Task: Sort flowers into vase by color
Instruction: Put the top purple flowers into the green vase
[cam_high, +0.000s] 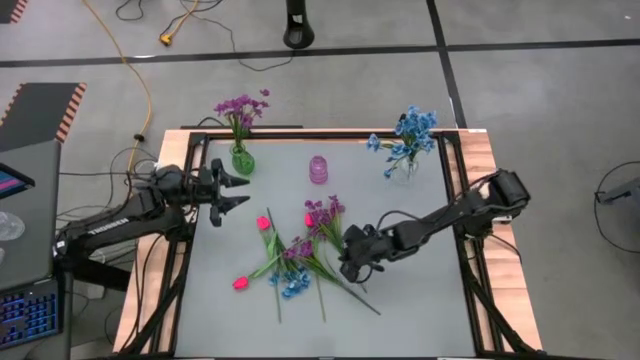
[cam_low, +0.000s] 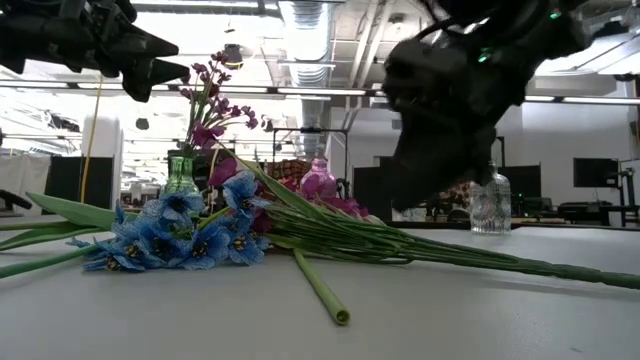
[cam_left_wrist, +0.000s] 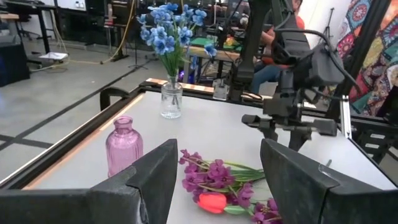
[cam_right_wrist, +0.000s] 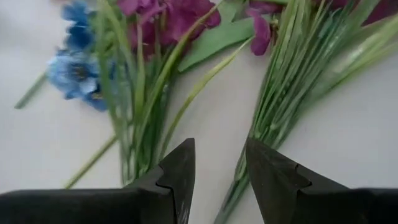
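Observation:
Loose flowers lie flat in a heap mid-table: purple sprigs, a blue cluster, pink-red buds and long green stems. My right gripper is open and hangs low over the stems of the heap, its fingers pointing down at either side of the bare strip between two bundles. My left gripper is open and waits in the air near the table's left edge, beside the green vase that holds purple flowers. An empty pink vase and a clear vase with blue flowers stand at the far side.
The three vases stand along the table's far edge. A black frame rims the grey table top. Bare table lies near and right of the heap. In the left wrist view a seated person shows beyond the table.

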